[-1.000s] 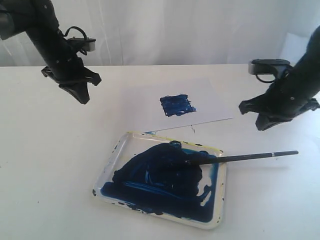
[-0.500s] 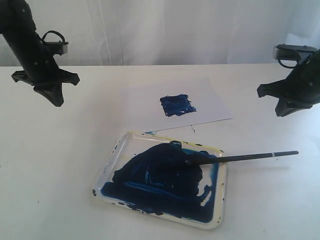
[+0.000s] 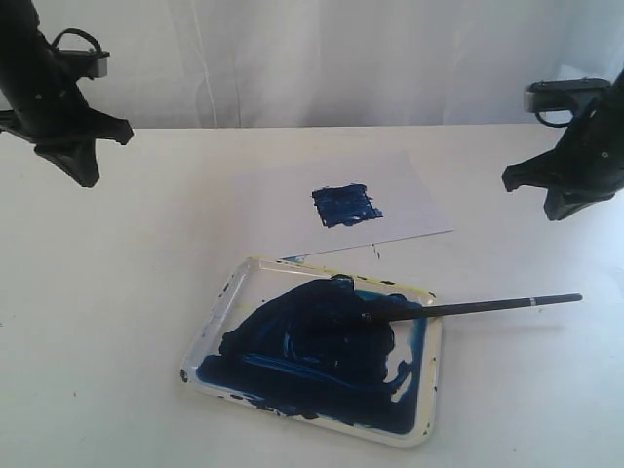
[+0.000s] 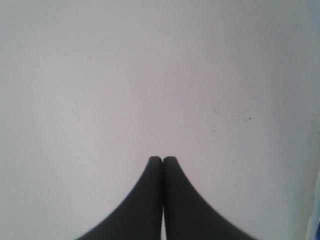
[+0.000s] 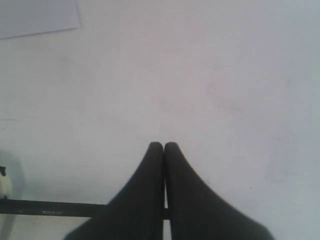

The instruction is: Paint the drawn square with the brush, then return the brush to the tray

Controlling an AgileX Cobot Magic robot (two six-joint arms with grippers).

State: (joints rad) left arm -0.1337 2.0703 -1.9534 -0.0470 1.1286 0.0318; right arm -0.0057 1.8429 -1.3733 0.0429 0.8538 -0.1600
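The drawn square (image 3: 345, 205) is smeared dark blue on a white paper sheet (image 3: 390, 195). In front of it lies the tray (image 3: 219, 317), full of dark blue paint. The brush (image 3: 487, 306) rests with its bristles in the paint and its black handle sticking out over the tray's right rim onto the table; the handle (image 5: 50, 208) also shows in the right wrist view. My left gripper (image 3: 83, 175) hangs shut and empty at the far left (image 4: 162, 159). At the far right my right gripper (image 3: 564, 210) is shut and empty (image 5: 163, 145), above and beyond the handle's end.
A white curtain backs the white table (image 3: 117, 292). A corner of the paper sheet (image 5: 40, 17) shows in the right wrist view.
Both arms have drawn outward and up, the left one further left, the right one further right. The brush, tray and square have not moved.
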